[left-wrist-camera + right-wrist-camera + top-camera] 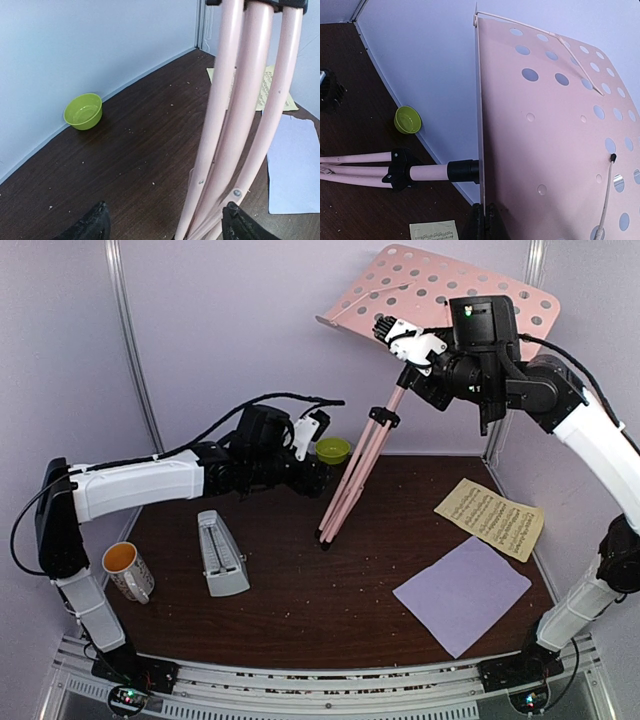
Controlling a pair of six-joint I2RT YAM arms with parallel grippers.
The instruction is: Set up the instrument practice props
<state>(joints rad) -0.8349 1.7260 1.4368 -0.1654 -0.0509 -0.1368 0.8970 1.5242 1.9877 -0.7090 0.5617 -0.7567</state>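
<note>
Grips one stand (436, 292) by its desk edge in clenched right hand (485, 220); faces its three legs (240, 125) with released left hand (162, 225). Shows two pages on counter (300, 590) below right hand: lavender page (462, 592), yellow page (490, 517), print too small to read. One metronome (222, 555), one mug (127, 570) near left hand; one bowl (333, 450) beyond.

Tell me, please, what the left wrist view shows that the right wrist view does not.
Only the left wrist: the lavender page. Only the right wrist: the perforated pink desk, the black collar on the shaft, and the right gripper shut on the desk's lower edge. Both: the lime-green bowl, the yellow sheet music, the open left gripper and the pink tripod legs.
</note>
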